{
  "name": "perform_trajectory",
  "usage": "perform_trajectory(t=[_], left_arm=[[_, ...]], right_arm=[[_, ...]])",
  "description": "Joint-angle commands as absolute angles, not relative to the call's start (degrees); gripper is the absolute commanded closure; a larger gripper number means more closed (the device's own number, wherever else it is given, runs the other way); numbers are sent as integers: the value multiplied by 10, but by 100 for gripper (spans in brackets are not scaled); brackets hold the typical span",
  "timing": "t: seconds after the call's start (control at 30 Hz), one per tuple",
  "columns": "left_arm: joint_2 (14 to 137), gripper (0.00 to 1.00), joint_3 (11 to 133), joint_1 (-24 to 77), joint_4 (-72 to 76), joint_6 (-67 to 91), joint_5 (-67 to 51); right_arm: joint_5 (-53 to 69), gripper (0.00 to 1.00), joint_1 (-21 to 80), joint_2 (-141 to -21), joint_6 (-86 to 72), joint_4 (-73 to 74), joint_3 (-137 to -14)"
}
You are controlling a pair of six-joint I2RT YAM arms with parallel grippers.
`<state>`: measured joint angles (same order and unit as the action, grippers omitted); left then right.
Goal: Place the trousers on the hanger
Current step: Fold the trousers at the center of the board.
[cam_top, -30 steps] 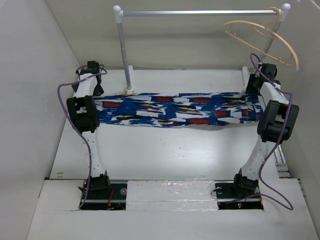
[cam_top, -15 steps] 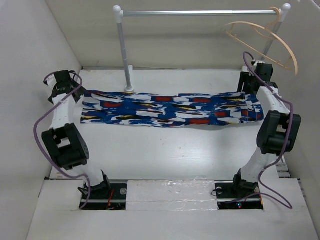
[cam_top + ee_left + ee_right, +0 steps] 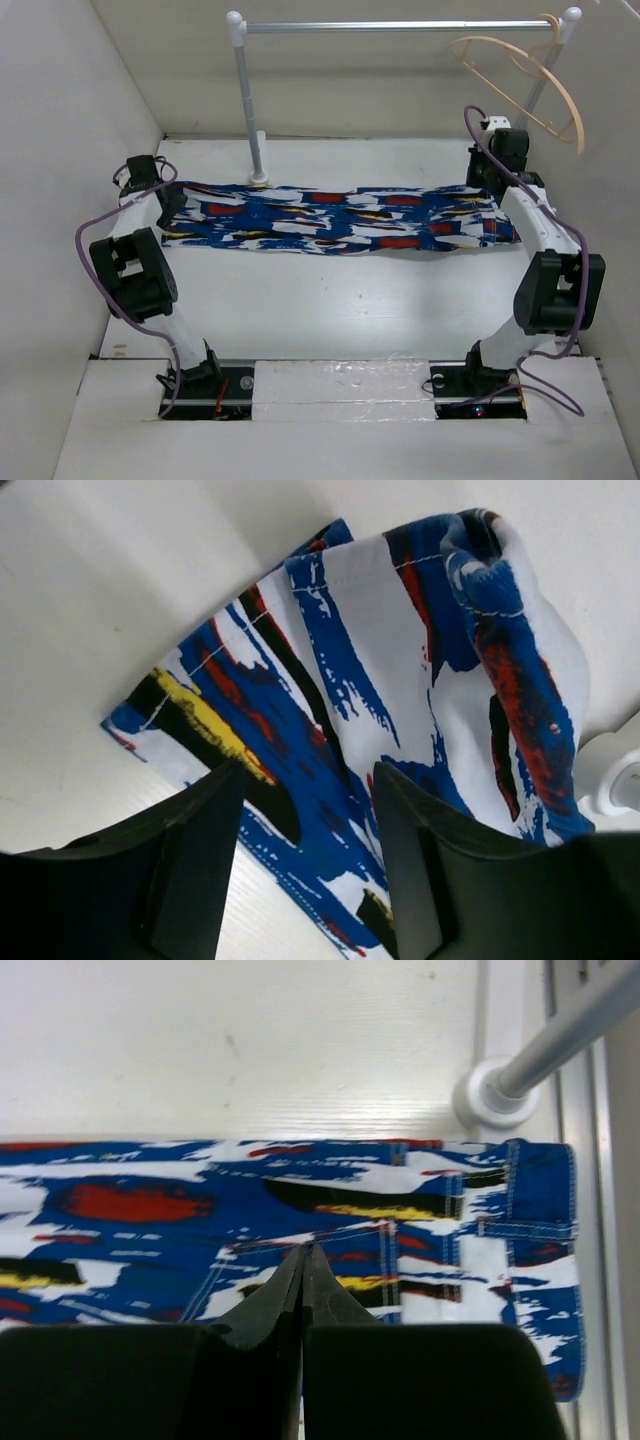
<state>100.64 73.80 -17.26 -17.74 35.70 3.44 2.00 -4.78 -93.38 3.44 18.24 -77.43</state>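
The printed trousers point(image 3: 340, 218) lie flat and stretched across the table, from left to right. My left gripper point(image 3: 166, 200) is at their left end. In the left wrist view its jaws stand apart over the hem of the trousers point(image 3: 400, 660), and the left gripper point(image 3: 310, 780) grips nothing. My right gripper point(image 3: 489, 182) hovers over the right end. In the right wrist view the right gripper point(image 3: 303, 1250) is shut and empty, tips pressed together above the trousers point(image 3: 150, 1200) near a stitched pocket. The tan hanger point(image 3: 540, 80) hangs at the rail's right end.
A silver rail point(image 3: 400, 26) spans two white posts behind the trousers; the left post point(image 3: 245, 100) stands just beyond the fabric. The right post's base point(image 3: 495, 1090) sits by the waistband. White walls close in on both sides.
My left arm rose slightly over the trousers' left hem, its jaws narrowing. My right gripper closed and rose, shifting left. The hanger swung slightly.
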Motion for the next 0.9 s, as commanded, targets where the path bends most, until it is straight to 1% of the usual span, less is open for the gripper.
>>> perform_trajectory(t=[0.0,0.03,0.07,0.13,0.23,0.33,0.67,0.73,0.77,0.83,0.87], left_arm=[[1019,49,736,-174,-142,374,3],[1044,48,748,-174,-147,372,-14],[1077,47,771,-174,-163,374,-15],[1084,47,773,-174,-161,374,-21],[1089,45,765,-174,-130,374,-40],[1096,46,761,-174,-113,377,-49],[1122,60,780,-174,-92,380,-54],[1132,69,786,-174,-94,378,-50],[1136,69,788,-174,-94,378,-51],[1138,77,788,-174,-93,379,-52],[1137,78,788,-174,-91,379,-54]], right_arm=[[40,99,-26,-890,21,135,-746],[42,94,-10,-878,20,129,-739],[60,91,1,-874,18,134,-729],[63,89,17,-869,18,132,-723],[75,88,53,-860,30,134,-716],[68,87,85,-849,33,135,-697],[77,88,196,-826,40,146,-628],[73,88,221,-823,32,148,-618],[74,89,228,-820,28,144,-614],[76,89,247,-818,20,139,-606],[76,89,255,-820,18,139,-606]])
